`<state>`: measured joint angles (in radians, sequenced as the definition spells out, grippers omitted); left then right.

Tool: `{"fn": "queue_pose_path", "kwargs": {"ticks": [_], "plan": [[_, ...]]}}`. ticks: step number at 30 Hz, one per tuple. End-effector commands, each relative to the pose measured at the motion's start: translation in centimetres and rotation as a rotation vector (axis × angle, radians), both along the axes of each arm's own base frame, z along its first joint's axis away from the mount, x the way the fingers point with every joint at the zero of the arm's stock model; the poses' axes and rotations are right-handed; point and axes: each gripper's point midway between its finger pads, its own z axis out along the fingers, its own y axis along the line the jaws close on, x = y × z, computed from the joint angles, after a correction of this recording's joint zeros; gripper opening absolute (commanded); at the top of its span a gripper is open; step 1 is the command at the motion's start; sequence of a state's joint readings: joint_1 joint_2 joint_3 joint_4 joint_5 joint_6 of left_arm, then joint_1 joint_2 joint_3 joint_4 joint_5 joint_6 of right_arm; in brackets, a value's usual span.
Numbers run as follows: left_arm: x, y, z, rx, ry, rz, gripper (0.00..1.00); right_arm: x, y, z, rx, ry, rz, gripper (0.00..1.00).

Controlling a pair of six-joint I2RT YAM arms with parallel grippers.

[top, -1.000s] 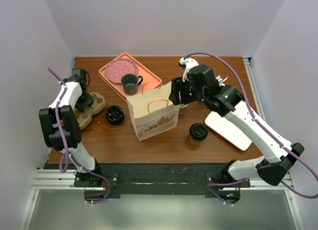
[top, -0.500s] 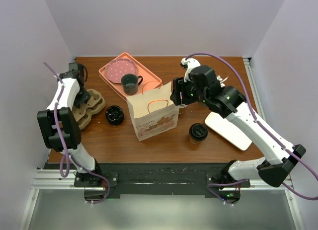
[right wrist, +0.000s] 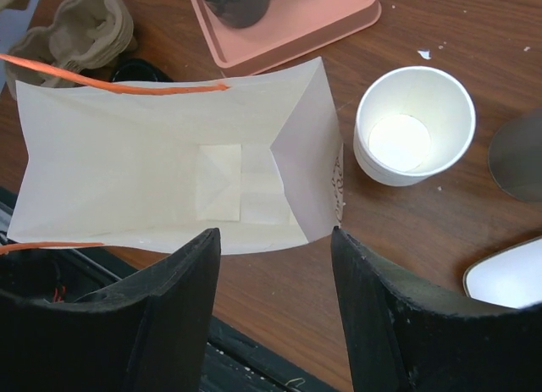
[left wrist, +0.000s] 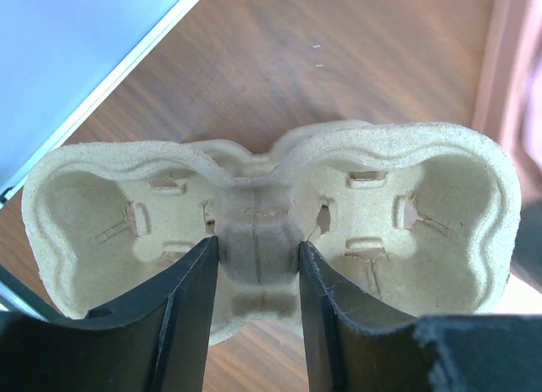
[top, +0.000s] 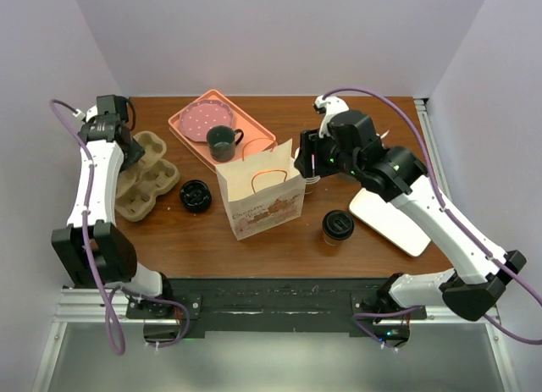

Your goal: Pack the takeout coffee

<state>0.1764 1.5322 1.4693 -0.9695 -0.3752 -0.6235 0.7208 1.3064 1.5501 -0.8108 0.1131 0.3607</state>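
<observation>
One kraft-brown takeout coffee cup with a black lid stands on the table right of the bag, and a round black lid-like thing is left of it. The white paper bag [top: 261,195] with orange handles stands open, and the right wrist view shows it empty [right wrist: 169,155]. My right gripper [top: 306,163] is open and empty over the bag's right edge [right wrist: 275,235]. My left gripper [top: 127,152] is shut on the middle ridge of the pulp cup carrier [top: 146,179], whose cup wells are empty in the left wrist view [left wrist: 254,231].
A pink tray [top: 254,131] at the back holds a pink plate [top: 205,118] and a dark green mug [top: 223,142]. White paper cups [right wrist: 412,125] stand right of the bag. A white board [top: 389,221] lies at the right. The left wall is near the carrier.
My left gripper has moved back and left with the carrier in it, and the carrier now sits higher and further back. My right gripper has shifted slightly right over the bag.
</observation>
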Motion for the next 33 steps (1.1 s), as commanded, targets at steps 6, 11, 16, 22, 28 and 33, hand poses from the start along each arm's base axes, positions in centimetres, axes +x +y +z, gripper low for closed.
{"fn": "queue_pose_path", "kwargs": {"ticks": [6,11,16,22,28,33], "plan": [[-0.8,-8.5,9.5,-0.155,-0.233,-0.282,0.35,1.1,-1.9,3.1,-0.05,-0.099,-0.038,0.59],[-1.6,-14.7,15.7,-0.365,-0.368,-0.48,0.34,2.3,-1.4,2.6,-0.058,-0.077,0.005,0.58],[-3.7,-19.9,21.1,-0.609,-0.515,-0.584,0.33,2.5,-0.7,2.4,-0.037,-0.075,0.021,0.58],[-6.5,-23.0,26.4,-0.844,-0.666,-0.632,0.33,2.5,0.2,1.2,-0.004,-0.05,0.037,0.57],[-9.0,-24.2,30.1,-1.009,-0.799,-0.62,0.31,2.8,1.3,0.8,0.034,-0.049,0.058,0.57],[-10.0,-24.7,29.4,-1.121,-0.818,-0.592,0.31,3.3,1.8,0.3,0.031,-0.05,0.072,0.57]]}}
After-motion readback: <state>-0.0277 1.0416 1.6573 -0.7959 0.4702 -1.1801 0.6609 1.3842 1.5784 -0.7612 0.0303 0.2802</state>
